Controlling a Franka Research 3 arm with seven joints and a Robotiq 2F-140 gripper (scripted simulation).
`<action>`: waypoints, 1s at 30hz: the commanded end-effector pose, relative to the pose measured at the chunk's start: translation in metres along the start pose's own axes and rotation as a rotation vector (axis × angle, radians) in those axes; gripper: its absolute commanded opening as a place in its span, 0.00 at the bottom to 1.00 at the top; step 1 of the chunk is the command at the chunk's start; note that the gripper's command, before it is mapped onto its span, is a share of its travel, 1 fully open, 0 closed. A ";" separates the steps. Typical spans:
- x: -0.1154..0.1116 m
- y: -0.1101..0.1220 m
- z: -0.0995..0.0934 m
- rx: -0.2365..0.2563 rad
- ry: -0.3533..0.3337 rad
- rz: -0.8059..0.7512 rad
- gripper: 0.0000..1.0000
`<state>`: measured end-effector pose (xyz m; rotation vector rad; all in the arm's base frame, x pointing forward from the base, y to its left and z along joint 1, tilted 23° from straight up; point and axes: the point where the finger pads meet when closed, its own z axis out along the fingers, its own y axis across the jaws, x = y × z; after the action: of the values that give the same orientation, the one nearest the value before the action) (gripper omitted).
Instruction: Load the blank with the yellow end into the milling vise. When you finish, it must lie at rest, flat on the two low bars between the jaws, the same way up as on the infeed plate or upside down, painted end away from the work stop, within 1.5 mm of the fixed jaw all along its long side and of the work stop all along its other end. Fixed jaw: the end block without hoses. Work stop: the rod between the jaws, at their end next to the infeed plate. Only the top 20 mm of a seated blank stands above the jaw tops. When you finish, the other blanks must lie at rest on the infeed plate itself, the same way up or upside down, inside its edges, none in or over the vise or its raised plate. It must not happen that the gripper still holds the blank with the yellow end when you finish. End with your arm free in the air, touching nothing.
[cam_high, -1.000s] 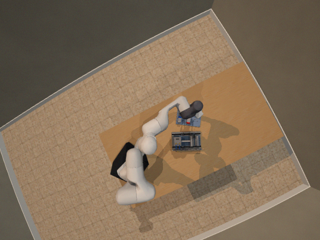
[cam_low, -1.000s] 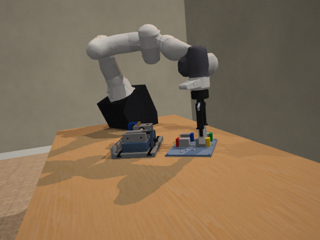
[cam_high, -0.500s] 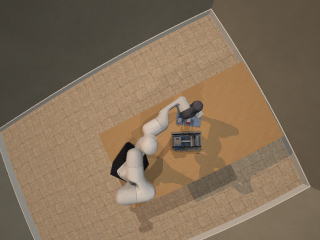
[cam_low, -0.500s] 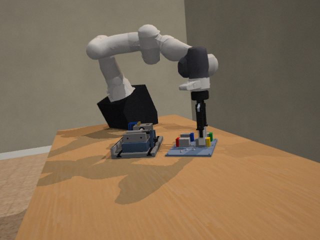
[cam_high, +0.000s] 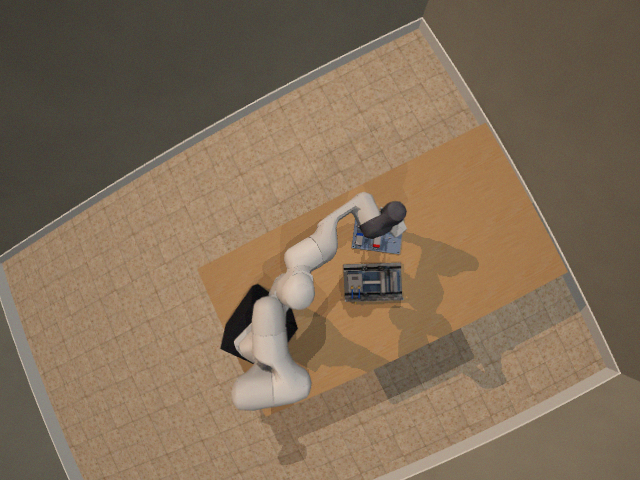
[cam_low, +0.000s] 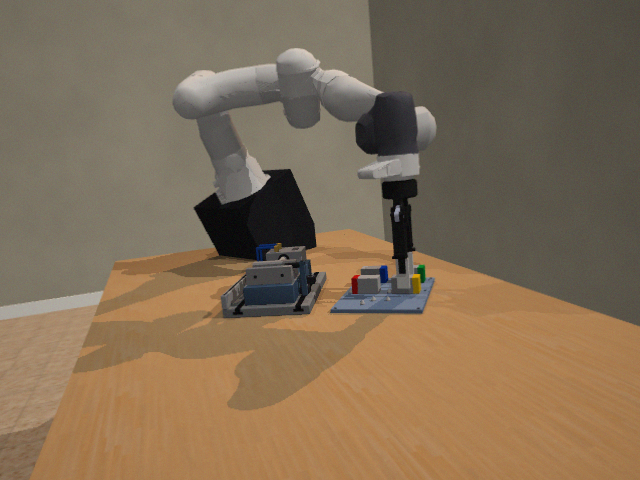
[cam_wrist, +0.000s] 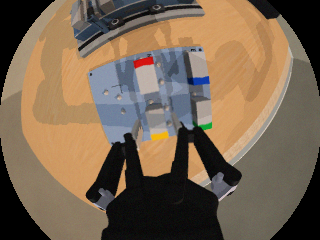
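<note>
The blank with the yellow end (cam_low: 403, 283) (cam_wrist: 156, 119) lies flat on the blue infeed plate (cam_low: 382, 305) (cam_wrist: 107, 100) (cam_high: 393, 248), at the edge nearest the wrist camera. My gripper (cam_low: 404, 268) (cam_wrist: 156, 122) is partly open and low over this blank, with one finger on each long side. I see no finger pressing on it. In the top view the wrist hides the fingers. The milling vise (cam_low: 271, 289) (cam_wrist: 127, 0) (cam_high: 372, 283) stands beside the plate with nothing between its jaws.
Three other blanks lie on the infeed plate: a red-ended one (cam_low: 364, 284) (cam_wrist: 146, 76), a blue-ended one (cam_low: 374, 270) (cam_wrist: 198, 67) and a green-ended one (cam_low: 421, 271) (cam_wrist: 202, 112) close beside my right finger. The black robot base (cam_low: 258, 217) stands behind the vise.
</note>
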<state>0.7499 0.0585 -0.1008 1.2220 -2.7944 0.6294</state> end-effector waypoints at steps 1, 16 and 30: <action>0.000 0.000 -0.001 0.000 0.000 0.001 0.41; 0.001 0.000 -0.006 0.001 0.002 0.003 0.41; 0.001 0.001 -0.008 0.001 0.002 0.003 0.41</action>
<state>0.7482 0.0609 -0.0957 1.2161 -2.7981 0.6298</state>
